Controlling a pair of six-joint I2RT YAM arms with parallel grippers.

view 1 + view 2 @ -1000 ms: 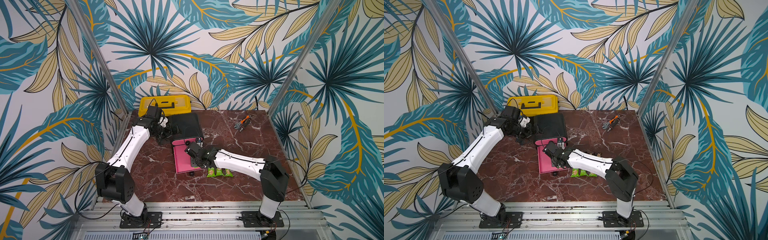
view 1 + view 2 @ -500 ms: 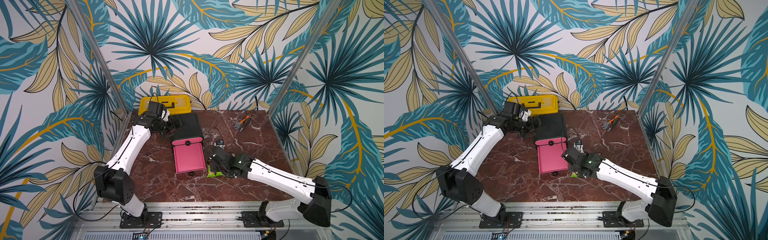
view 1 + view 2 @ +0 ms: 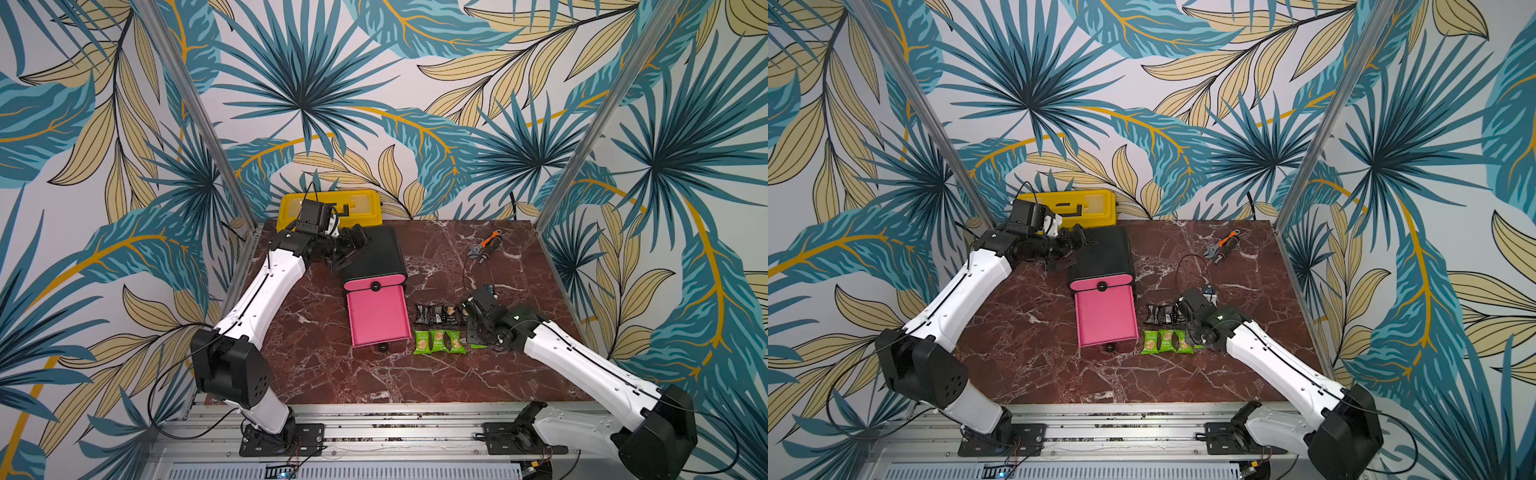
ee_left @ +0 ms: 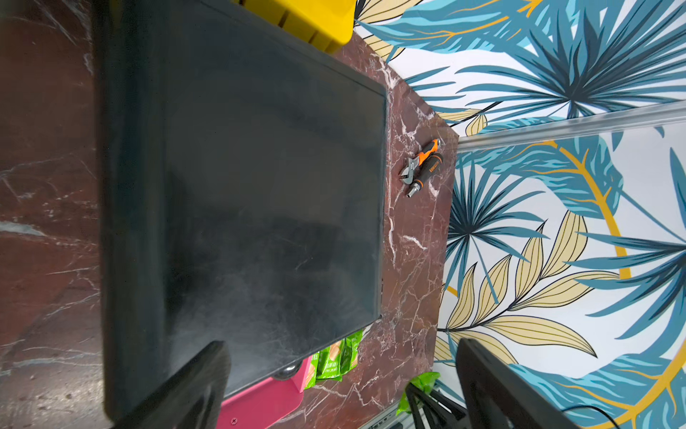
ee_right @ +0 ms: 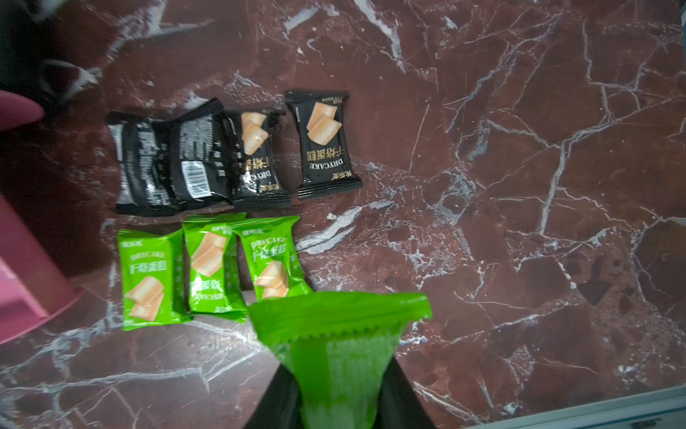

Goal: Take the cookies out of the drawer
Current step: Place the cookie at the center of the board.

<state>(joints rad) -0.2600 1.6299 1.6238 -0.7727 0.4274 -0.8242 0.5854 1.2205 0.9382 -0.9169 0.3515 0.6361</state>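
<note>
The right fingers [image 5: 402, 401] gripped a green cookie packet [image 5: 334, 334] just above the desk [image 5: 519, 185], beside three green packets [image 5: 211, 271] and four black packets [image 5: 252, 156] lying in two rows next to the open pink drawer [image 3: 376, 318]. The left fingers [image 4: 193, 382] stood spread beside the black cabinet [image 4: 260, 185].

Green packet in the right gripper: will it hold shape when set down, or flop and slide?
Probably floppy: the green packet is squeezed narrow in the right gripper and fans out to its crimped edge. Likely light, since one end's pinch carries it. Glossy foil may slide on the polished table.
</note>
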